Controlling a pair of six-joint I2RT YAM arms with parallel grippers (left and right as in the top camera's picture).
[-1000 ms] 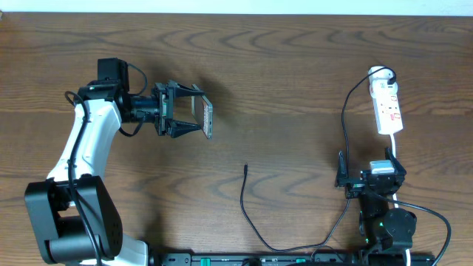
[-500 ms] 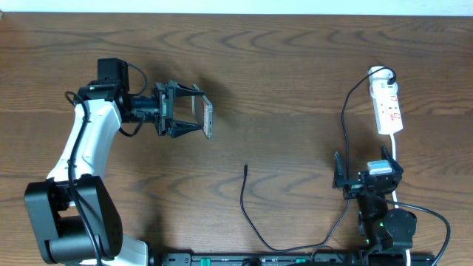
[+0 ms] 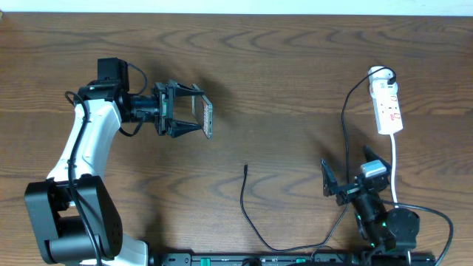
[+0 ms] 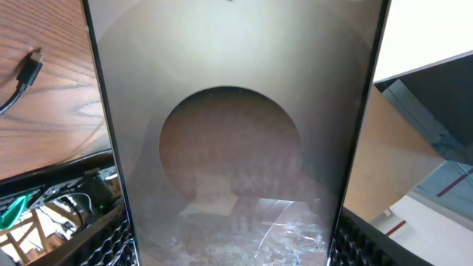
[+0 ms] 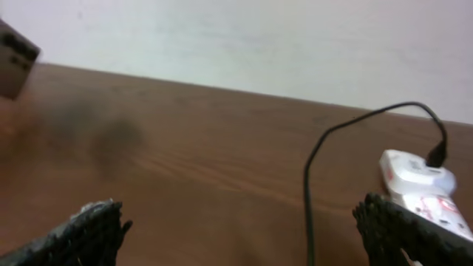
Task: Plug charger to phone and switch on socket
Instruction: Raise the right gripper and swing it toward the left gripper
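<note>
1. The phone [image 3: 208,120] is held off the table [image 3: 295,59] on the left side, turned on edge so the overhead view shows only a narrow strip of it. In the left wrist view its dark glossy face [image 4: 236,148] fills the middle of the picture.
2. The left gripper [image 3: 194,118] is clamped on the phone, one finger on each side.
3. The charger [image 3: 242,193] lies loose on the table. Its plug tip [image 3: 245,168] rests near the middle, well apart from the phone (the left wrist view catches the tip at its upper left corner [image 4: 29,70]).
4. From the tip the cable curves toward the near edge, runs right, then climbs to the far end of the socket [image 3: 387,103].
5. The socket lies flat at the far right, its white cord [image 3: 394,159] trailing toward the near edge.
6. The right gripper [image 3: 351,174] sits near the table's front right with its fingers [image 5: 92,225] spread wide, holding nothing; the socket [image 5: 417,185] lies ahead of it.
</note>
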